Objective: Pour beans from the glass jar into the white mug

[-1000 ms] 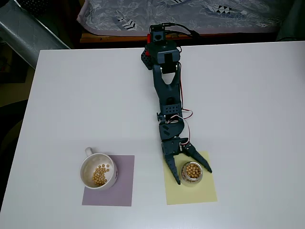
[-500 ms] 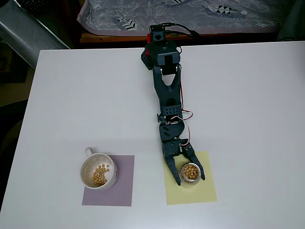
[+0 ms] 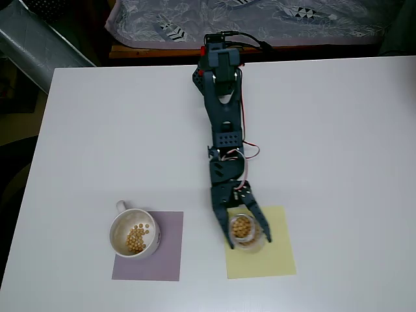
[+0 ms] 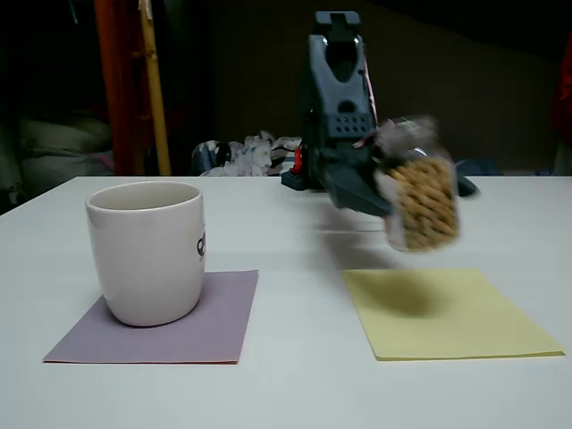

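- The gripper (image 3: 246, 227) is closed around the glass jar (image 3: 244, 231), with one finger seen on each side of the jar in the overhead view.
- In the fixed view the glass jar (image 4: 418, 198) is held clear of the table, above the yellow paper square (image 4: 450, 313); a shadow is cast on that square below the jar. The jar appears blurred and roughly upright.
- The jar is filled about two-thirds with the beans (image 4: 422, 207); from overhead, the beans (image 3: 242, 226) are visible through the jar's open mouth.
- The white mug (image 3: 134, 234) is placed on the purple paper square (image 3: 168, 255), well apart from the jar and to its left in both views.
- A small layer of beans (image 3: 136, 238) is seen on the mug's bottom in the overhead view.
- The mug's handle is directed toward the picture's upper left in the overhead view.
- Both paper squares are laid flat on the white table (image 3: 325, 130), side by side with a gap between them.
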